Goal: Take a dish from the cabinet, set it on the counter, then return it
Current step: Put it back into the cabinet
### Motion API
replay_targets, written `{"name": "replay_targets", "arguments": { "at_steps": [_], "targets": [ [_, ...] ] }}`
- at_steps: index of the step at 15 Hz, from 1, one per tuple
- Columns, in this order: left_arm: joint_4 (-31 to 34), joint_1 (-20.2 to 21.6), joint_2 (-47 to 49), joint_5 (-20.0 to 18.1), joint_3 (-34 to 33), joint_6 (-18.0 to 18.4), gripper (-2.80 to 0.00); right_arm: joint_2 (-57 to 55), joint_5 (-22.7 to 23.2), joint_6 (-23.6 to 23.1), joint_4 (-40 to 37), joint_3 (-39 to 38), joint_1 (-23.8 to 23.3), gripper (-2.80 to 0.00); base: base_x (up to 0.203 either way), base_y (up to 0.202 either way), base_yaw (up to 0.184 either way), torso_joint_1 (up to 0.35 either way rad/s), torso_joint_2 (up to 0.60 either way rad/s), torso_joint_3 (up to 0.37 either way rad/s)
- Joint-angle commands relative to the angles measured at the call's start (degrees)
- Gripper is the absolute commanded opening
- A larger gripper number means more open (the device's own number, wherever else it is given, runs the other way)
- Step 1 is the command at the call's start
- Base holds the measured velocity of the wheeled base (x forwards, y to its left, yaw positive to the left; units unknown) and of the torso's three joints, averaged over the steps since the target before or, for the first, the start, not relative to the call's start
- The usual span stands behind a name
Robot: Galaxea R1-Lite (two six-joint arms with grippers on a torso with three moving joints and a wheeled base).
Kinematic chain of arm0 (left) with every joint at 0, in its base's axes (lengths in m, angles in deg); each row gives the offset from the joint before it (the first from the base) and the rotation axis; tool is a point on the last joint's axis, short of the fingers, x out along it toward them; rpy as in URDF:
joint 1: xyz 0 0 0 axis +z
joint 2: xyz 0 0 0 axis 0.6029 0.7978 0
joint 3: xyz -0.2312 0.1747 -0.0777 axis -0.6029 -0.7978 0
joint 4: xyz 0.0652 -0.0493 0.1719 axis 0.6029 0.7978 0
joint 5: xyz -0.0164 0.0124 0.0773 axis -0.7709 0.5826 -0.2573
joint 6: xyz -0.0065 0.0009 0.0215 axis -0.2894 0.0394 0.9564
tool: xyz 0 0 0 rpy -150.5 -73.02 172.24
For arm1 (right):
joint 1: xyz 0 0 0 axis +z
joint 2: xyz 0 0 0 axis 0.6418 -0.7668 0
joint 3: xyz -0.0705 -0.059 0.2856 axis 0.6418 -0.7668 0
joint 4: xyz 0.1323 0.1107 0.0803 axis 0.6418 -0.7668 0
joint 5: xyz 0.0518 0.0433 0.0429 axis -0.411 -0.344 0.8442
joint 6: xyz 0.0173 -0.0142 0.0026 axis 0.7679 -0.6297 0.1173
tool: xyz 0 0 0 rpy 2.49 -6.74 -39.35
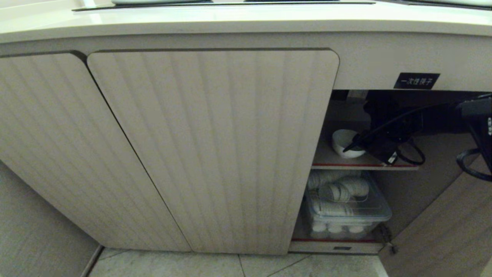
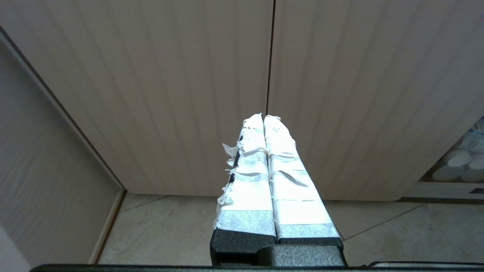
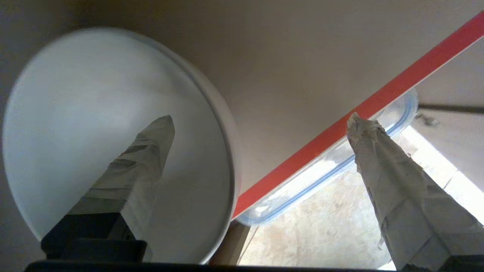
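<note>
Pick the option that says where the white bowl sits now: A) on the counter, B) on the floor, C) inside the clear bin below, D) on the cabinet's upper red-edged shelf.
D: the bowl rests on the upper red-edged shelf, above the clear bin, with the open right tool straddling its rim.

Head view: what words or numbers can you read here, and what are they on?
"一次性筷子": white characters on the small black label, stuck on the cabinet front above the open compartment.
A tiny dark tag on the cabinet's bottom edge: too small to read.
Nothing to read on the bowl, the plastic bin or the doors.
</note>
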Motion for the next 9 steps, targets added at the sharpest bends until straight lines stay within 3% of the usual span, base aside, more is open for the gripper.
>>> {"name": "replay_targets", "arguments": {
  "at_steps": [1,9],
  "targets": [
    [0.02,0.00,0.00,0.00,-0.02,-0.02,-2.80,0.14,-0.19,0.22,0.18,0.02,0.01,0.00,0.000,0.000,0.000,0.000,0.00,0.000],
    [-0.06,0.00,0.00,0.00,-0.02,-0.02,-2.80,0.49,-3.09,-4.77,3.59,-0.16,0.19,0.00,0.000,0.000,0.000,0.000,0.00,0.000]
  ]
}}
